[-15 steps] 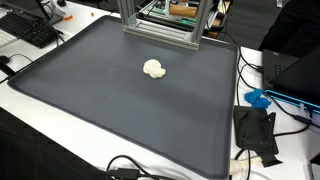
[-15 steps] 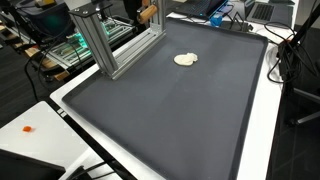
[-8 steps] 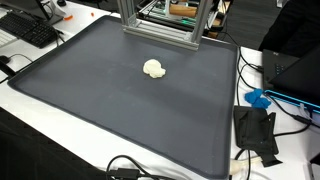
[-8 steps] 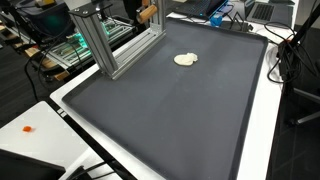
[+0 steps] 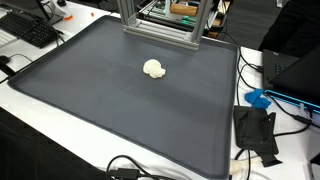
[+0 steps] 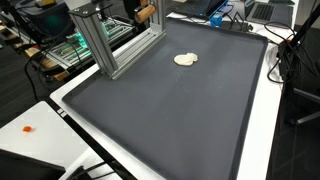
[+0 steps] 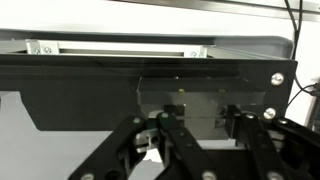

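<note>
A small cream-white lump [image 5: 154,69] lies on a large dark mat [image 5: 90,95], towards its far side; it also shows in the other exterior view [image 6: 186,59] on the mat [image 6: 180,120]. Neither the arm nor the gripper appears in the exterior views. In the wrist view the gripper [image 7: 205,125] shows its dark finger links with a gap between them and nothing held. It faces a black panel with screws [image 7: 150,80] close in front. The lump is not in the wrist view.
An aluminium frame [image 5: 160,20] stands at the mat's far edge and shows in both exterior views [image 6: 100,40]. A keyboard [image 5: 30,30], a blue object [image 5: 258,98], a black device [image 5: 255,130] and cables [image 5: 125,168] lie around the mat. A small orange item [image 6: 28,129] sits on the white table.
</note>
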Tool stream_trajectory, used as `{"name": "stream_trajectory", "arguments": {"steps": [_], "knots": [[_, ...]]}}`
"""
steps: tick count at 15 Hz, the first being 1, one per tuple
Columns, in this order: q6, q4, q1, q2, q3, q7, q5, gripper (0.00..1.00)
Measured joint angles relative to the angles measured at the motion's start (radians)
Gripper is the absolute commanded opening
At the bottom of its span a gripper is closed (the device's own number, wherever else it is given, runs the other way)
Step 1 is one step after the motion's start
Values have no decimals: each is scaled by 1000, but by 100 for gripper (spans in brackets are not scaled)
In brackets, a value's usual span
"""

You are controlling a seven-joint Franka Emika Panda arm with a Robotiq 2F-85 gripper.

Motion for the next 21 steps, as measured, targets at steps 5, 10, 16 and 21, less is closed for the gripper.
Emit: {"name": "stream_trajectory", "arguments": {"steps": [5,10,16,21], "knots": [[1,-3,-5,-12,-2,0,-4,100],[0,36,-5,-19,-2,0,-4,100],[25,107,-20,8,-2,1,-15,100],[116,162,-49,118,3,25,-54,100]]}}
